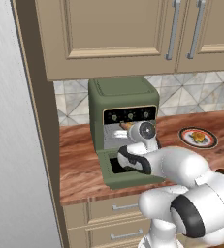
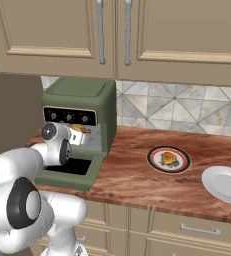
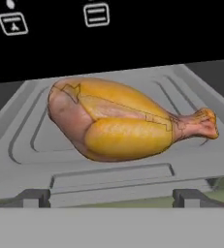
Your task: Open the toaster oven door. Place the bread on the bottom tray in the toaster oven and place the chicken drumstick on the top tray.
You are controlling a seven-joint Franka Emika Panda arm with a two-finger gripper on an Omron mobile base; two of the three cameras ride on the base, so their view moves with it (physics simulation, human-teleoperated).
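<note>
The toaster oven (image 1: 120,99) is olive green, with a black control strip (image 1: 129,116) edged in pale trim and marked with small white symbols. Its door (image 2: 69,176) shares the green frame around a dark window. The tray (image 3: 31,131) is flat grey. On it the chicken drumstick (image 3: 123,121) is golden yellow, shading to pinkish brown at one end and orange at the bone tip. The table (image 2: 132,180) is reddish-brown wood grain. One plate (image 2: 169,160) has a dark patterned rim; the other plate (image 2: 226,184) is plain white. The cabinets (image 2: 182,35) are beige; the backsplash (image 2: 187,112) has grey geometric tiles.
</note>
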